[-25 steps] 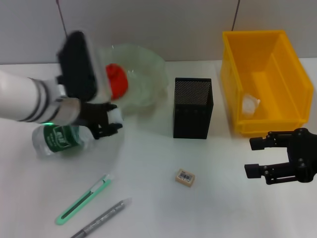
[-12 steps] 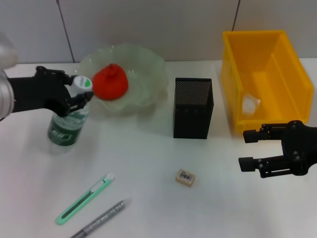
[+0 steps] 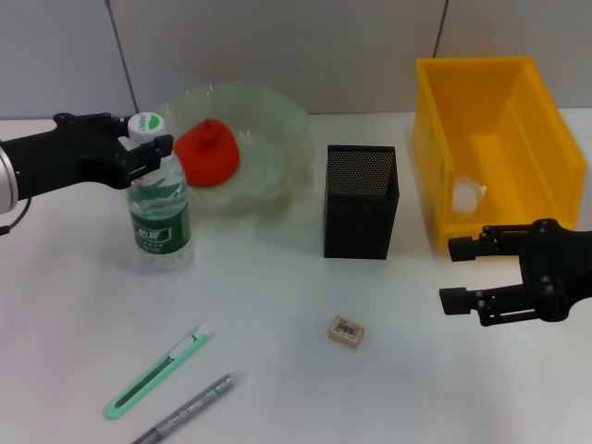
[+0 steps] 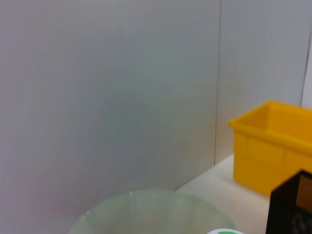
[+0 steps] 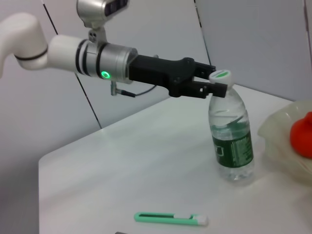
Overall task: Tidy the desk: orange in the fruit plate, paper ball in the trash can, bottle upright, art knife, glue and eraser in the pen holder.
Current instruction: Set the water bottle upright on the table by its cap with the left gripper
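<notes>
Holding the water bottle (image 3: 159,208) upright beside the fruit plate (image 3: 268,139) | my left gripper (image 3: 141,153) clenched at its cap | light, slippery, tippy: neck grip | right gripper (image 3: 462,275) spread, idle

The bottle (image 3: 159,205) stands upright on the desk (image 3: 277,370), just left of the plate (image 3: 264,139). The left claw (image 3: 141,153) is closed around the bottle's neck, below the white cap. The orange (image 3: 207,153) lies in the plate. The black mesh pen holder (image 3: 361,201) stands between the plate and the yellow bin (image 3: 495,148); a paper ball (image 3: 467,196) lies inside the bin. The right claw (image 3: 458,274) hangs above the desk in front of the bin, fingers spread, holding nothing. The eraser (image 3: 346,330) lies in front of the holder. The green knife (image 3: 155,371) and a grey pen (image 3: 190,407) lie side by side near the front left edge.
</notes>
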`<action>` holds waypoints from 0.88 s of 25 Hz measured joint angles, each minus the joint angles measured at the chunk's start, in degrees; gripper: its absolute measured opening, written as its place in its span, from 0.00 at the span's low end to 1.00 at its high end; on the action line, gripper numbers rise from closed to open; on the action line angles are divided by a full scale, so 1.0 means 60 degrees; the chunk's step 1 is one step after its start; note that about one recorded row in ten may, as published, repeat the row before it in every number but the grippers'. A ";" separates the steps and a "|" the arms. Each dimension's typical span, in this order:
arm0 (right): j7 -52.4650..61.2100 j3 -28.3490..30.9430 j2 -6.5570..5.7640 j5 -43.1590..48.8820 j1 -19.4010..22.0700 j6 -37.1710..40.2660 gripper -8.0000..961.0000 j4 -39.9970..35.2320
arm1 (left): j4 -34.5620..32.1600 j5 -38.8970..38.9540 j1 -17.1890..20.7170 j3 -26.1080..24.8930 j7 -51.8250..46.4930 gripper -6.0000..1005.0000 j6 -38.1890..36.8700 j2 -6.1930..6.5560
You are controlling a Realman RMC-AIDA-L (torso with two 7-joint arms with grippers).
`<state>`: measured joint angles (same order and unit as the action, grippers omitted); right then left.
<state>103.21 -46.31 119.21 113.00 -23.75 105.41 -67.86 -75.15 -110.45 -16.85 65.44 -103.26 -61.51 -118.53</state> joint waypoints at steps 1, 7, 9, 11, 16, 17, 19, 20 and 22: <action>-0.0007 0.0000 -0.0002 0.0000 -0.0029 -0.0017 0.84 0.0045 | 0.0145 0.0164 -0.0017 -0.0003 0.0026 0.46 0.0049 0.0000; -0.0020 -0.0001 -0.0021 0.0034 -0.0165 -0.0048 0.84 0.0142 | 0.1490 0.1497 -0.0349 -0.0536 0.0348 0.46 0.0413 0.0021; -0.0020 -0.0001 -0.0021 0.0050 -0.0181 -0.0051 0.84 0.0144 | 0.1570 0.1502 -0.0391 -0.0627 0.0350 0.46 0.0404 0.0025; -0.0020 0.0001 -0.0021 0.0057 -0.0190 -0.0056 0.84 0.0147 | 0.1570 0.1502 -0.0391 -0.0627 0.0350 0.46 0.0404 0.0025; -0.0018 0.0007 -0.0036 0.0060 -0.0210 -0.0073 0.84 0.0150 | 0.1717 0.1505 -0.0395 -0.0719 0.0355 0.46 0.0429 0.0040; -0.0018 0.0007 -0.0036 0.0060 -0.0216 -0.0089 0.84 0.0153 | 0.1717 0.1505 -0.0395 -0.0719 0.0355 0.46 0.0429 0.0040; -0.0018 0.0007 -0.0036 0.0074 -0.0236 -0.0132 0.84 0.0161 | 0.2004 0.1506 -0.0446 -0.0833 0.0433 0.46 0.0436 0.0044; -0.0018 0.0004 -0.0036 0.0087 -0.0257 -0.0146 0.84 0.0165 | 0.2004 0.1506 -0.0446 -0.0833 0.0433 0.46 0.0436 0.0044; 0.0005 0.0000 -0.0036 0.0110 -0.0291 -0.0164 0.84 0.0173 | 0.2236 0.1505 -0.0478 -0.1000 0.0526 0.46 0.0436 0.0045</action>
<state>103.24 -46.31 119.00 113.67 -25.50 104.43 -66.82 -61.73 -101.41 -19.72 59.44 -100.10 -58.89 -118.26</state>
